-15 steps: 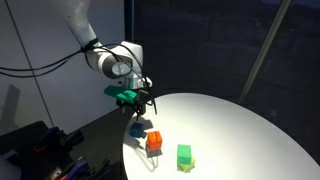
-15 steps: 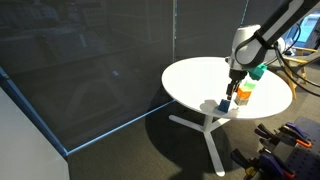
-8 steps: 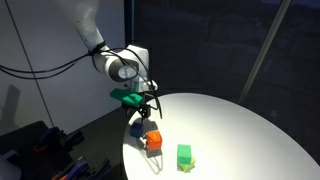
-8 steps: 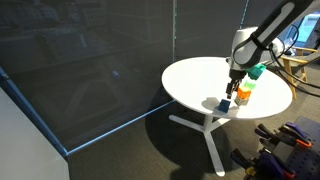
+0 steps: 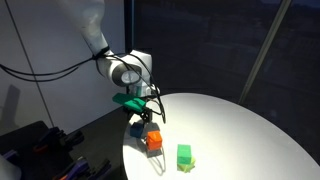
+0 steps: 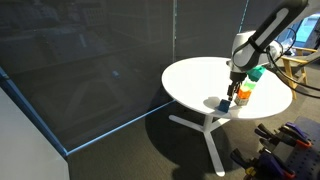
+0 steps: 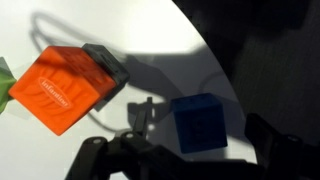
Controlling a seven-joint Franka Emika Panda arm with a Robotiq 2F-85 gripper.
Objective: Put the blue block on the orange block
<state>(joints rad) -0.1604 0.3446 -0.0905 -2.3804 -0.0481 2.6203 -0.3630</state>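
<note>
The blue block point(image 7: 198, 123) sits on the white round table near its edge, seen in both exterior views point(image 5: 135, 127) point(image 6: 221, 104). The orange block point(image 7: 62, 88) stands close beside it point(image 5: 153, 140) point(image 6: 241, 97), apart from it. My gripper point(image 7: 195, 152) is open and hangs just above the blue block, with one dark finger on each side of it in the wrist view. It also shows in both exterior views point(image 5: 141, 113) point(image 6: 233, 93). The fingers do not touch the block.
A bright green block point(image 5: 184, 155) stands on a yellow-green block beyond the orange one, and its corner shows in the wrist view point(image 7: 4, 76). The table edge runs right next to the blue block. A dark floor lies below.
The gripper has come down and moved slightly toward the blue block. The blocks have not moved.
</note>
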